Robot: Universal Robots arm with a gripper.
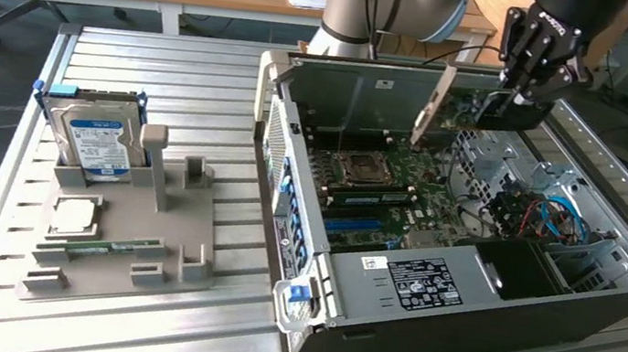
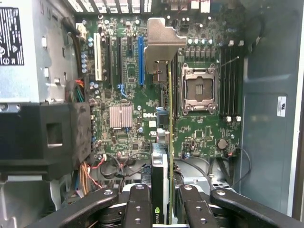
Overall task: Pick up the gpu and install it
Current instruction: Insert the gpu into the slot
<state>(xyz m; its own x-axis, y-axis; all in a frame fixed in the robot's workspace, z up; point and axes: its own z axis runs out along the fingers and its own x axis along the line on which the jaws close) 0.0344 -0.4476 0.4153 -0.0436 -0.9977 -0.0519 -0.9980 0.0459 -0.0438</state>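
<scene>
In the exterior view the jaws hang over the open computer case [image 1: 415, 338], partly closed on the gpu [image 1: 472, 101]. The card is carried on edge, clear above the motherboard [image 1: 385, 195]. Its pale bracket [image 1: 431, 105] slants down toward the case's back wall. Well apart, on the exterior view's left, a hard drive [image 1: 97, 141] stands in a grey holder [image 1: 176, 240] on the slatted surface [image 1: 182, 65].

In the wrist view the gpu [image 2: 169, 118] appears edge-on, pinched between the dark fingers [image 2: 137, 209], with its bracket [image 2: 161, 42] at the far end. The card's line runs between the blue slot [image 2: 140, 59] and the CPU socket [image 2: 198, 90], beside the blue slot and not over it.

The step in hand looks like lining the card up for seating. Done well, the card stays plumb with its lower edge parallel to the slot along the whole length. The bracket should meet the rear opening squarely, and any downward pressure should be even, not tipped to one end. Which slot is meant, I cannot tell.
</scene>
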